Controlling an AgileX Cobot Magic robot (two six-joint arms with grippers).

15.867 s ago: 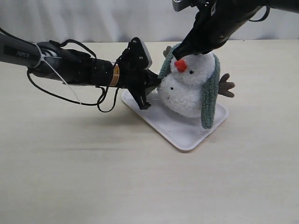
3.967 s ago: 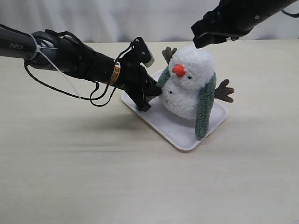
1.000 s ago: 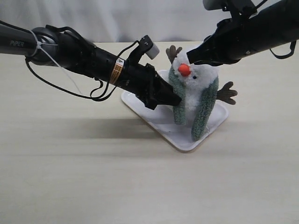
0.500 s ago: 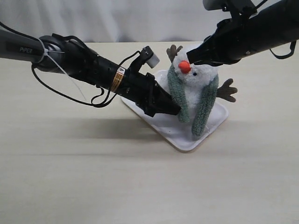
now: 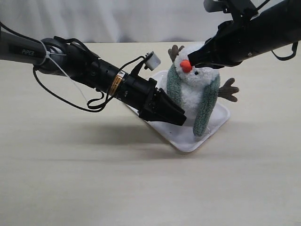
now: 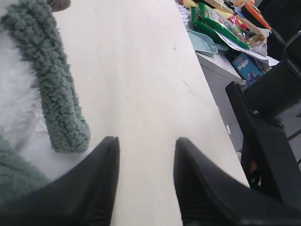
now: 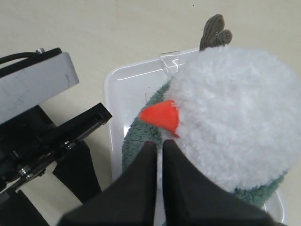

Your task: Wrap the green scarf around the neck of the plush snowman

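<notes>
The plush snowman (image 5: 196, 92) stands upright on the white tray (image 5: 188, 139). The green scarf (image 5: 207, 106) lies over its neck, one end hanging down each side of its front. My left gripper (image 5: 181, 120) is above the tray's left edge, just beside the scarf's left end. In the left wrist view this gripper (image 6: 146, 150) is open with only table between its fingers, and a scarf end (image 6: 56, 99) hangs beside one finger. My right gripper (image 7: 160, 143) is shut, its tips against the snowman's face (image 7: 235, 108) just beside the orange nose (image 7: 162, 117).
The left arm's black wrist (image 7: 42, 136) lies close beside the tray's rim (image 7: 113, 94). Past the table's edge in the left wrist view are colourful packages (image 6: 216, 23) and a black chair (image 6: 273, 108). Bare tabletop (image 5: 94, 179) spreads in front.
My left gripper has moved forward, slightly up and to the right, from the snowman's side toward the tray's front. The scarf's left end swung slightly. The right gripper stayed at the nose.
</notes>
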